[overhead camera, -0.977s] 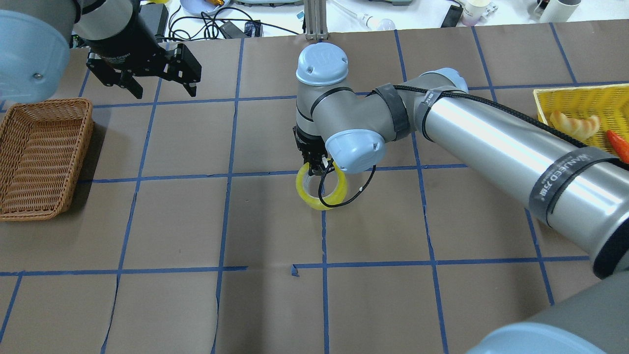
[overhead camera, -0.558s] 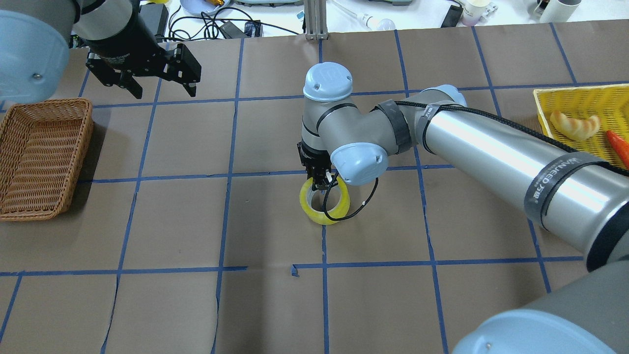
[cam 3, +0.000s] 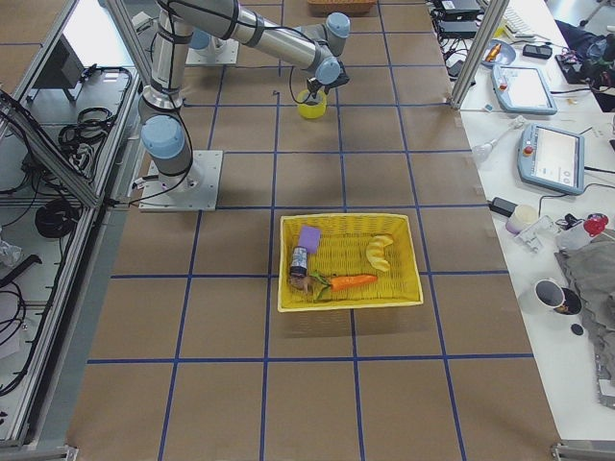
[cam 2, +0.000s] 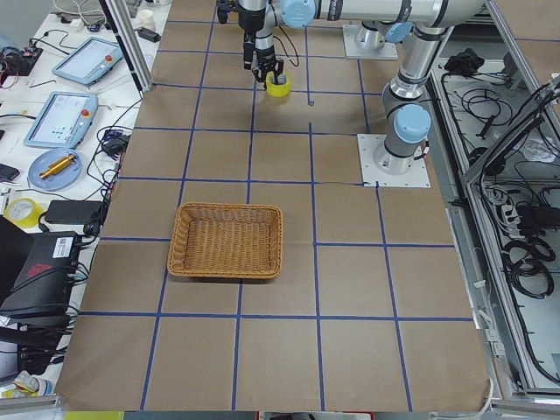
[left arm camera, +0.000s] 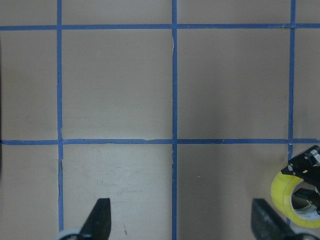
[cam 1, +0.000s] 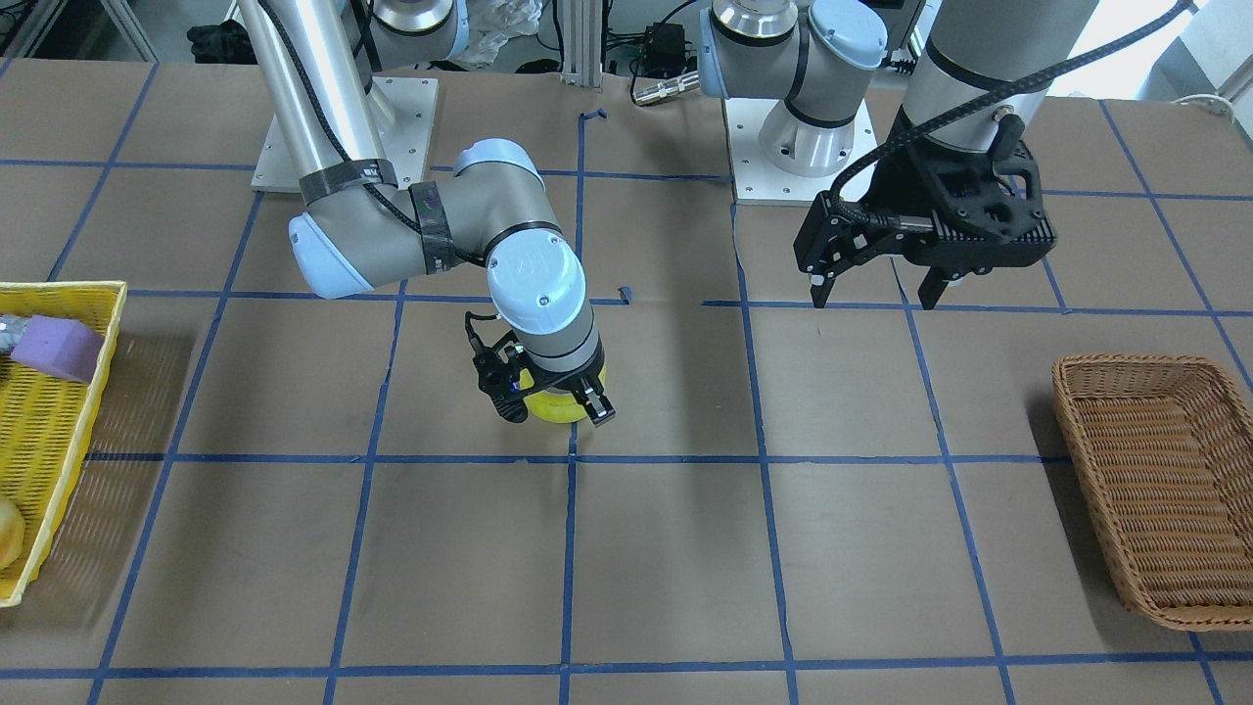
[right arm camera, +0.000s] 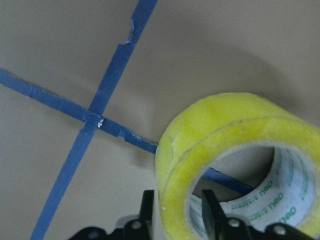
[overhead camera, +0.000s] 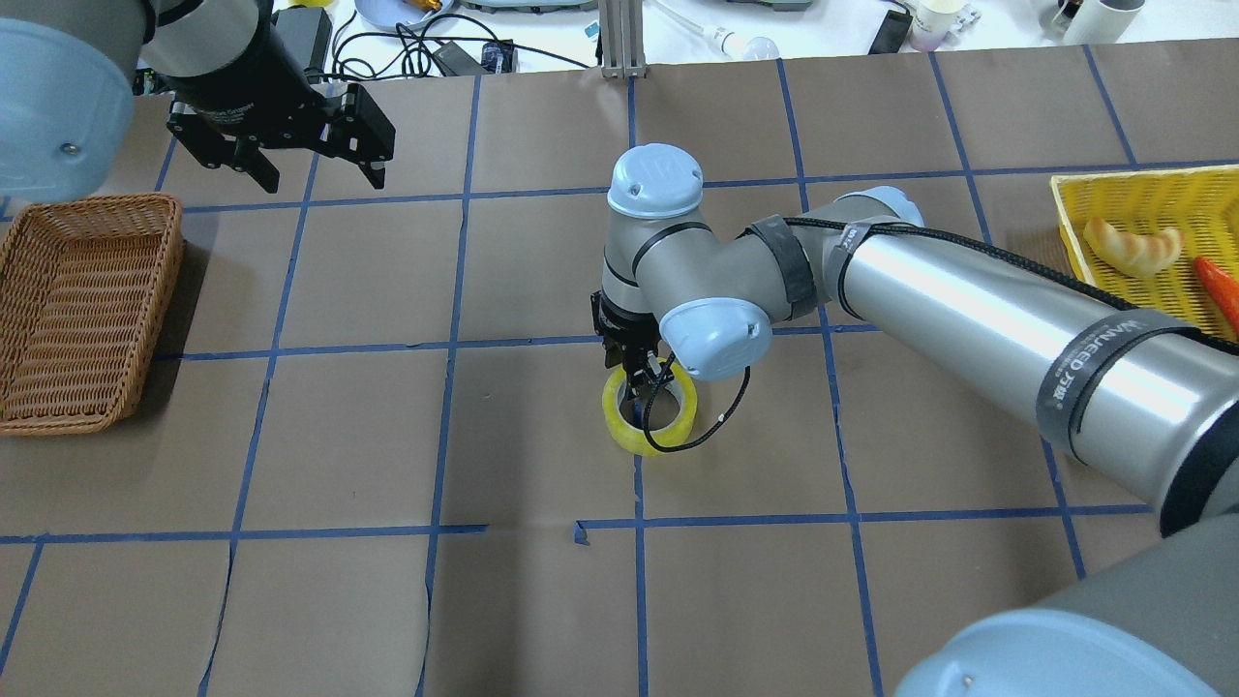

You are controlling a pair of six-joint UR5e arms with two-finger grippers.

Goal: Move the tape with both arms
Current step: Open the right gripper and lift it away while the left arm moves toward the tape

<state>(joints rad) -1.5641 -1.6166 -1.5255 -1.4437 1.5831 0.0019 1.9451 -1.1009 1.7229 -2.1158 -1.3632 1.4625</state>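
Note:
The yellow tape (overhead camera: pixel 622 433) rests at my right gripper (overhead camera: pixel 637 389) on the middle of the table, on a blue line crossing. The right wrist view shows the gripper (right arm camera: pixel 177 212) opening around the wall of the tape (right arm camera: pixel 225 135), one finger inside the whitish core and one outside. The tape also shows in the front view (cam 1: pixel 553 408) and small in the left wrist view (left arm camera: pixel 286 196). My left gripper (overhead camera: pixel 319 176) is open and empty, above the table at the far left back, well away from the tape; it also shows in the front view (cam 1: pixel 873 294).
A brown wicker basket (overhead camera: pixel 87 310) stands at the table's left edge, below the left gripper. A yellow tray (overhead camera: pixel 1142 194) with toy food stands at the right edge. Blue tape lines grid the brown table. Cables and clutter lie beyond the far edge.
My right gripper has carried the tape towards the robot's side and a little to the right, and it sits lower. The left arm has not moved.

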